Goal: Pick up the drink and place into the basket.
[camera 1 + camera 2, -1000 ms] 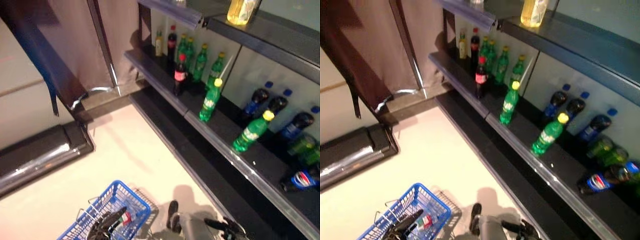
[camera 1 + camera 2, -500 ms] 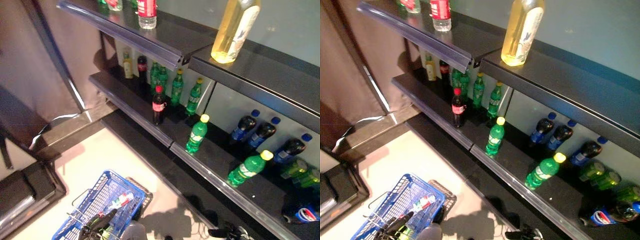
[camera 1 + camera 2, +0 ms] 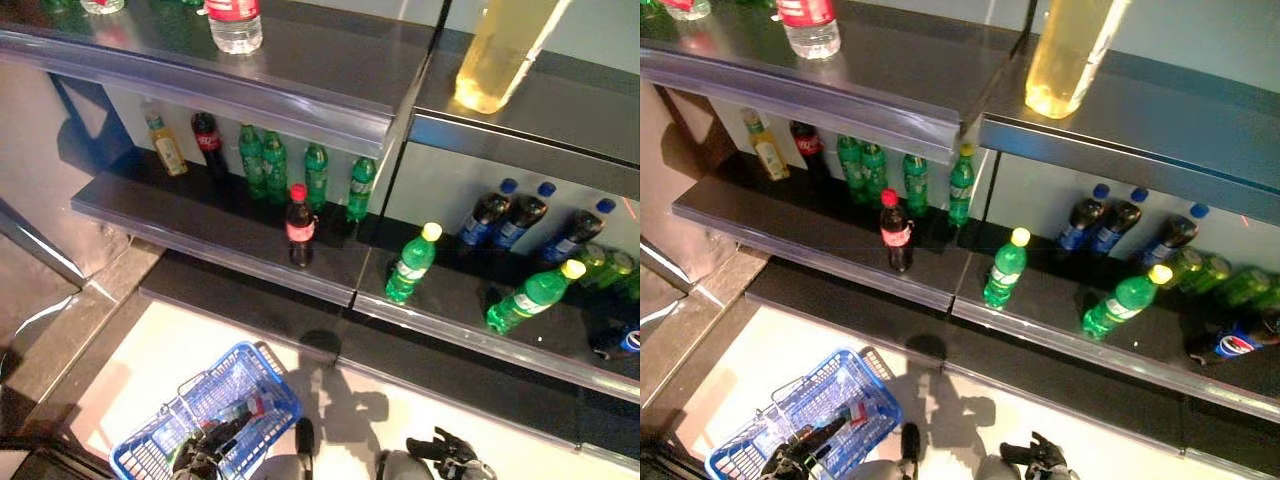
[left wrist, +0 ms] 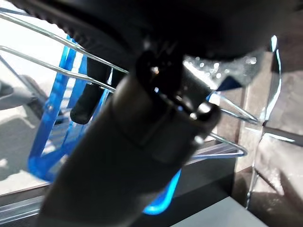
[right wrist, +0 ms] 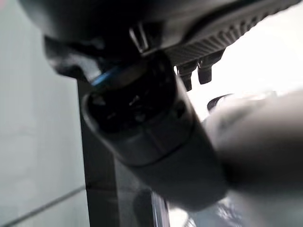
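A blue wire basket [image 3: 205, 410] hangs low at the left, with a small bottle [image 3: 255, 408] lying inside. My left hand [image 3: 215, 445] is curled on its metal handles [image 4: 38, 56]. My right hand [image 3: 445, 455] hangs low at the right with relaxed fingers, holding nothing, well below the shelves. On the lower shelf [image 3: 220, 235] a dark cola bottle with a red cap [image 3: 300, 225] stands alone at the front. A green bottle with a yellow cap [image 3: 412, 265] stands to its right, and another green one [image 3: 535, 297] leans further right.
Several green bottles [image 3: 290, 170] line the back of the lower shelf, with dark blue-capped bottles [image 3: 510, 215] to the right. The upper shelf [image 3: 300, 60] holds a clear red-labelled bottle [image 3: 233, 20] and a tall yellow bottle [image 3: 500, 50]. Pale floor lies before the shelves.
The camera has swung round to face the shelves squarely, so the whole picture has shifted. The basket stays in my left hand and my right hand stays low.
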Controlling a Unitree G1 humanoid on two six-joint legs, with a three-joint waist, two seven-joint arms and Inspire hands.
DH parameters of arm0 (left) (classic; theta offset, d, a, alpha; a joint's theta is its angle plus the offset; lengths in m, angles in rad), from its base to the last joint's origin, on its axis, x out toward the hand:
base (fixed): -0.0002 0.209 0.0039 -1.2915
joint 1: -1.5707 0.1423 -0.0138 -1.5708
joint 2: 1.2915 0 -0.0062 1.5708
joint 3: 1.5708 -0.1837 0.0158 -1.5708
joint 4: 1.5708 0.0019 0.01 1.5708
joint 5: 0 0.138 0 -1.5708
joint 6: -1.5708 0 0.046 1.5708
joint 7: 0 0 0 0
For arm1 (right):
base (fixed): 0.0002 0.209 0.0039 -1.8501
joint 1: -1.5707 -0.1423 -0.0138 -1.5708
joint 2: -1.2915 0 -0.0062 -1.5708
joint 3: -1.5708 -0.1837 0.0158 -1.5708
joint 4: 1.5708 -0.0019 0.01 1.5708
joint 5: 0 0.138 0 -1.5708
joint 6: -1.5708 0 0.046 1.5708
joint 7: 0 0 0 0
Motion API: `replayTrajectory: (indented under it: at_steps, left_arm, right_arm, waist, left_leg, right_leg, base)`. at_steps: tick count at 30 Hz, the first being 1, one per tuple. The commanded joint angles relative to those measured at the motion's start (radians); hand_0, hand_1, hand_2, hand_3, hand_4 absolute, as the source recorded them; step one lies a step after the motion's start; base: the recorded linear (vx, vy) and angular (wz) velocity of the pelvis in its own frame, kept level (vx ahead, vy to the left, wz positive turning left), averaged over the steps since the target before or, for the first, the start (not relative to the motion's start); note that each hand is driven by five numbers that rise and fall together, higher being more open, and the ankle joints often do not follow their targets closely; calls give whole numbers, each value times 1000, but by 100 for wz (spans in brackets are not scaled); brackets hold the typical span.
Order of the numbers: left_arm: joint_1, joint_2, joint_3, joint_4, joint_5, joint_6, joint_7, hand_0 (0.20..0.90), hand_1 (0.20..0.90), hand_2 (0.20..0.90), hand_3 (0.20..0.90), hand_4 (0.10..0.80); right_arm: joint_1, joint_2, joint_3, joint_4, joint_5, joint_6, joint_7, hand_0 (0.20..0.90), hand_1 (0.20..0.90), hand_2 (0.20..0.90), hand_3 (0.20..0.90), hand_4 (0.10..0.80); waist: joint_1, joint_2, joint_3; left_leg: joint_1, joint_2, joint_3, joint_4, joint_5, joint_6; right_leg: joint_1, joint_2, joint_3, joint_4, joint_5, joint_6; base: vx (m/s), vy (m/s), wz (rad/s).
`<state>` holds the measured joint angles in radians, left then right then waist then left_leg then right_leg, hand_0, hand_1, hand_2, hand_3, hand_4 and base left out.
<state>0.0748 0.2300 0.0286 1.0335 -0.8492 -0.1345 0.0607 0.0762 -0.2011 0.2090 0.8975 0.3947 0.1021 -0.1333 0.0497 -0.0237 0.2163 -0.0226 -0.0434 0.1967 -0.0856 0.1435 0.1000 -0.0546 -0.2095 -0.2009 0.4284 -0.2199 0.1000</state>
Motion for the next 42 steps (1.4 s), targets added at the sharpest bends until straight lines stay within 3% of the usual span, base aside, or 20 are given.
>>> replayTrajectory:
  at_steps: [1, 3, 6, 7, 10, 12, 13, 15, 16, 17, 18, 20, 22, 30, 32, 36, 37, 42]
  left_arm:
    - [-23, 44, 46, -146, -2, -121, -15, 300, 300, 300, 200, 100]
    - [-34, 37, 31, -140, 0, -117, -1, 300, 300, 300, 200, 100]
    - [-40, 29, 17, -134, 2, -109, 4, 300, 300, 300, 200, 100]
    - [-33, 20, 9, -144, -7, -102, 13, 300, 300, 300, 200, 100]
    - [-15, 4, 0, -167, -11, -114, 20, 300, 300, 300, 200, 100]
    - [13, -10, -7, -194, -29, -134, 19, 300, 300, 300, 200, 100]
    - [41, -20, -5, -203, -58, -153, 20, 300, 300, 300, 200, 100]
    - [55, -29, 5, -204, -66, -157, 19, 300, 300, 300, 200, 100]
    - [66, -36, 20, -203, -63, -152, 17, 300, 300, 300, 200, 100]
    - [67, -36, 21, -202, -63, -151, 17, 300, 300, 300, 200, 100]
    - [73, -32, 27, -189, -51, -135, 21, 300, 300, 300, 200, 100]
    - [78, -28, 31, -177, -53, -130, 15, 300, 300, 300, 200, 100]
    - [62, -1, 29, -148, -83, -107, 6, 300, 300, 300, 200, 100]
    - [30, 3, 21, -107, -49, -104, 7, 300, 300, 300, 200, 100]
    - [21, 5, 31, -105, -47, -100, 2, 300, 300, 300, 200, 100]
    - [2, -5, 31, -93, -29, -102, 4, 300, 300, 300, 200, 100]
    - [-5, -14, 26, -86, -18, -100, 7, 300, 300, 300, 200, 100]
    - [0, -43, 21, -72, 7, -95, 5, 300, 300, 300, 200, 100]
  right_arm:
    - [-33, -27, 58, 0, -5, -25, 0, 900, 900, 900, 900, 800]
    - [-57, -30, 70, -3, 0, -31, 1, 900, 900, 900, 900, 800]
    - [-65, -35, 81, -40, -1, -17, -4, 900, 900, 900, 900, 800]
    - [-64, -47, 97, -108, -12, 14, -19, 900, 900, 900, 900, 800]
    - [-56, -68, 110, -220, -13, 51, -24, 900, 900, 900, 900, 800]
    - [-49, -93, 119, -325, -41, 89, -18, 900, 900, 900, 900, 800]
    - [-57, -127, 143, -395, -80, 98, 12, 900, 900, 900, 900, 800]
    - [-69, -148, 163, -431, -103, 90, 27, 900, 900, 900, 900, 800]
    - [-75, -170, 180, -474, -139, 74, 55, 900, 900, 900, 900, 800]
    - [-74, -172, 182, -481, -137, 77, 54, 900, 900, 900, 900, 800]
    - [-64, -188, 188, -539, -171, 68, 81, 900, 900, 900, 900, 800]
    - [-52, -213, 194, -608, -200, 69, 101, 900, 900, 900, 900, 800]
    - [-37, -283, 204, -807, -233, 14, 149, 900, 900, 900, 900, 800]
    - [-123, -433, 85, -1169, -145, -126, 188, 900, 900, 900, 900, 800]
    - [-160, -445, 47, -1225, -124, -177, 139, 900, 900, 900, 900, 800]
    - [-232, -428, 18, -1261, -114, -182, 18, 900, 900, 900, 900, 800]
    - [-274, -409, -1, -1274, -101, -170, -84, 900, 900, 900, 900, 800]
    - [-338, -356, -23, -1246, -144, -155, -290, 900, 900, 900, 900, 800]
  waist:
    - [25, 12, -54]
    - [40, 7, -59]
    - [34, -2, -58]
    - [34, -8, -55]
    - [34, -17, -43]
    - [44, -29, -27]
    - [67, -39, -14]
    - [83, -42, -10]
    - [91, -41, -9]
    - [92, -40, -9]
    - [90, -37, -12]
    - [88, -38, -14]
    - [68, -37, -23]
    - [34, -29, -52]
    - [33, -29, -63]
    - [38, -28, -71]
    - [42, -25, -75]
    - [54, -16, -79]
  left_leg:
    - [-15, 39, 8, 159, -173, -81]
    - [-26, 43, 21, 164, -167, -91]
    - [-51, 48, 32, 174, -153, -103]
    - [-66, 60, 45, 176, -134, -120]
    - [-95, 72, 46, 185, -116, -134]
    - [-135, 80, -12, 222, -105, -151]
    - [-157, 85, -148, 236, -99, -161]
    - [-155, 95, -221, 220, -90, -164]
    - [-133, 116, -224, 180, -78, -172]
    - [-129, 120, -219, 171, -73, -174]
    - [-118, 145, -192, 134, -45, -188]
    - [-120, 150, -187, 131, -36, -193]
    - [-110, 173, -125, 124, -28, -205]
    - [-59, 155, -100, 115, -62, -200]
    - [-50, 153, -89, 123, -75, -196]
    - [-43, 152, -86, 135, -90, -194]
    - [-44, 153, -85, 148, -98, -193]
    - [-36, 151, -91, 155, -107, -192]
  right_leg:
    - [73, 19, -62, -151, 181, 9]
    - [116, 29, -82, -237, 154, -1]
    - [131, 64, -60, -290, 145, -9]
    - [145, 77, -67, -320, 149, -15]
    - [158, 99, -56, -350, 154, -29]
    - [157, 109, -33, -363, 164, -42]
    - [145, 119, 10, -362, 167, -49]
    - [131, 128, 32, -357, 167, -54]
    - [128, 134, 23, -356, 160, -55]
    - [129, 135, 21, -355, 159, -56]
    - [134, 139, 2, -352, 155, -55]
    - [137, 140, -6, -351, 154, -55]
    - [141, 134, -50, -344, 148, -51]
    - [153, 98, -52, -326, 139, -26]
    - [162, 87, -52, -334, 143, -19]
    - [168, 81, -56, -337, 143, -19]
    - [172, 80, -58, -334, 140, -21]
    - [183, 81, -57, -339, 137, -27]
  base:
    - [-108, -21, -56]
    - [-146, -91, -52]
    - [-156, -129, -40]
    - [-173, -140, -11]
    - [-173, -122, -13]
    - [-195, -99, -11]
    - [-157, -49, -35]
    - [-134, -40, -80]
    - [-69, -17, -72]
    - [-42, 14, -41]
    - [0, 0, 0]
    - [-2, 13, 3]
    - [-23, 59, -4]
    - [26, 108, 18]
    - [29, 67, 6]
    - [4, 7, 1]
    - [0, 0, 0]
    - [17, 12, 0]
